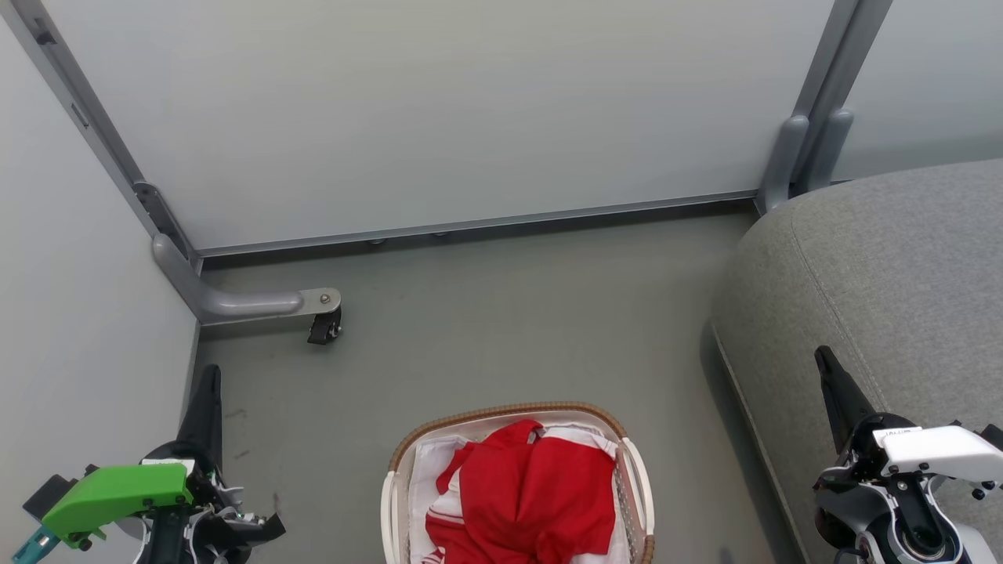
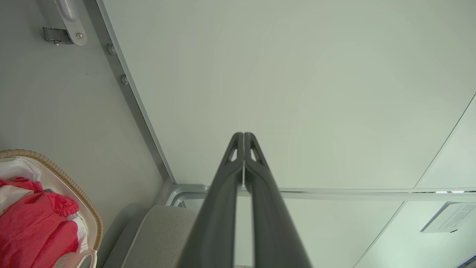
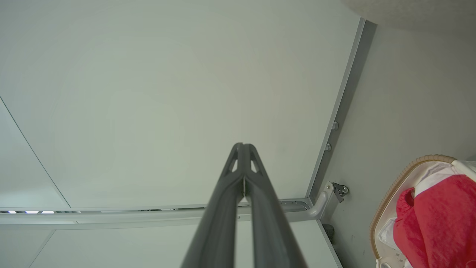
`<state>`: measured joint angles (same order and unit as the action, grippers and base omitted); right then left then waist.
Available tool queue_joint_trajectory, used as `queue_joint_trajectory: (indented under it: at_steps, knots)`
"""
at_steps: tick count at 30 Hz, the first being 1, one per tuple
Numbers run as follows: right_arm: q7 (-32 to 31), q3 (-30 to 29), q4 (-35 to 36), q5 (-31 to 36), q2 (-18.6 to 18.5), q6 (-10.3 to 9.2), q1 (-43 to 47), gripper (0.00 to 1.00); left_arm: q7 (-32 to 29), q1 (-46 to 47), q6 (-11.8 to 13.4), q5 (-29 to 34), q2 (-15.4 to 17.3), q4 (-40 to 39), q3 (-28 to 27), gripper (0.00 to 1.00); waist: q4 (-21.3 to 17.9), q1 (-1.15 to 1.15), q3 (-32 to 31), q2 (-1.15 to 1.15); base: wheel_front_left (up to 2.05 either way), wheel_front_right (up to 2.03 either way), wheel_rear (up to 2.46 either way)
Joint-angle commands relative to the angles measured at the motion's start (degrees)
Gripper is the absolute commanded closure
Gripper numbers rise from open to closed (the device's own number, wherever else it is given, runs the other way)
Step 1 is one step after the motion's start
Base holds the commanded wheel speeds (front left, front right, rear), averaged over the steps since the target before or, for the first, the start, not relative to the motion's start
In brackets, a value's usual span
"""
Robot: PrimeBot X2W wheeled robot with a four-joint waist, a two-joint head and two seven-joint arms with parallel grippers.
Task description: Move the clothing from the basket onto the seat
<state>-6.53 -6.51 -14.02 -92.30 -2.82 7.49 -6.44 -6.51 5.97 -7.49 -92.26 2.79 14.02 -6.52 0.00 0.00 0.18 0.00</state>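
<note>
While both our arms hang low with the fingers pointing forward at the pale partition panel [image 1: 431,117], neither is holding anything. Our left gripper [image 2: 243,136] has its two dark fingers pressed flat together, tips touching, and our right gripper [image 3: 243,146] is the same, pinched closed on air. The basket [image 1: 501,411] sits on the floor [image 1: 509,313] between the two grippers, set back from their fingertips and well apart from both. Inside it the red clothing [image 1: 533,493] is heaped on the white lining [image 1: 427,462], some white-striped trim peeking out. The grey seat [image 1: 901,258] is beneath our right gripper, showing on both sides of it.
</note>
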Motion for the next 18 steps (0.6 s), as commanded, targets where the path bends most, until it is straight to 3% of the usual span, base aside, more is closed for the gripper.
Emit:
queue_joint_trajectory:
  at_steps: [1,13,14,18]
  knots:
    - [0.00,-0.03,0.16,0.02,-0.35,0.00,0.92,1.00,-0.02,0.83,-0.19,-0.16,0.45,-0.08,0.00,1.00,0.00,0.00,0.00,0.00,0.00,0.00,0.00]
    - [0.00,-0.03,0.16,0.02,-0.35,0.00,0.92,1.00,-0.02,0.83,-0.19,-0.16,0.45,-0.08,0.00,1.00,0.00,0.00,0.00,0.00,0.00,0.00,0.00]
    - [0.01,0.02,-0.20,0.01,0.05,0.00,0.01,0.00,0.01,-0.07,0.01,0.01,-0.04,0.14,0.01,0.00,0.00,0.00,0.00,0.00,0.00,0.00,0.00]
    - [0.09,0.24,-2.12,0.03,0.73,0.00,0.80,0.00,0.11,-1.53,0.02,0.04,-0.42,2.17,0.29,0.00,0.00,0.00,0.01,0.00,0.00,0.00,0.00]
